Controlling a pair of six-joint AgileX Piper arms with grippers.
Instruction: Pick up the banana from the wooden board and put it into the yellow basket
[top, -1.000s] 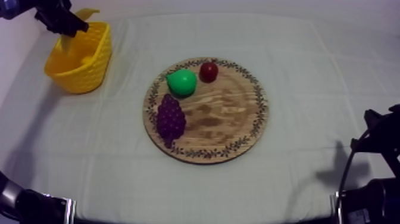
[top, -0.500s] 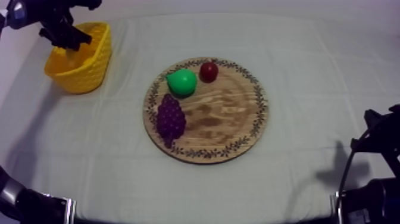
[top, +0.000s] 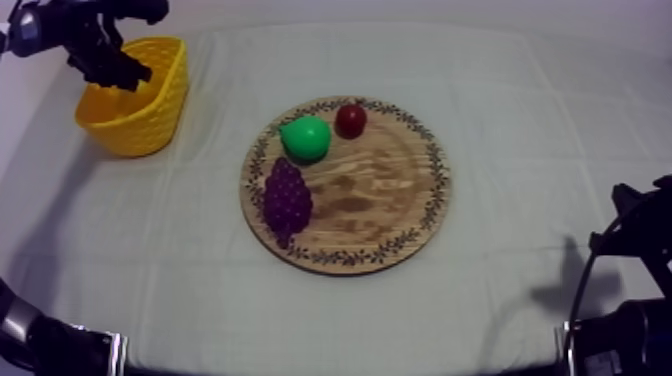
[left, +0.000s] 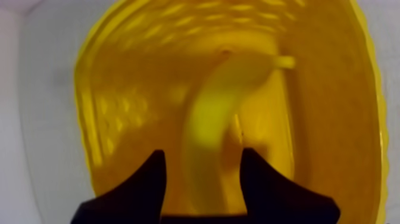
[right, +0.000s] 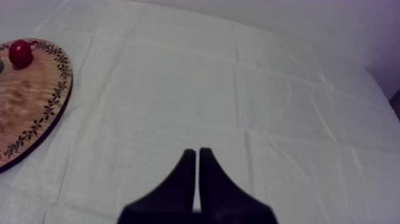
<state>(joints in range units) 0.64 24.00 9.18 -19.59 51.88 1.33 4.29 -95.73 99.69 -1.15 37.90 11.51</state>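
Note:
The banana (left: 208, 119) lies inside the yellow basket (left: 333, 89), its stem end toward the far wall. My left gripper (left: 203, 153) hangs open just above it, the fingers apart on either side of the banana with a gap showing. Seen from above, the left gripper (top: 118, 74) sits over the mouth of the basket (top: 150, 115) at the table's far left. The round wooden board (top: 400, 215) lies mid-table. My right gripper (right: 198, 154) is shut on nothing, low over bare cloth at the right.
On the board rest a green pear (top: 305, 138), a bunch of purple grapes (top: 286, 198) and a small red fruit (top: 350, 120). The board's edge (right: 24, 113) and the red fruit (right: 20, 53) lie far from the right gripper. The right arm (top: 630, 290) rests at the near right.
The banana, held sticking up over the basket a second ago, has gone down inside it. The left gripper dipped into the basket's mouth and let it go. The right arm stayed still.

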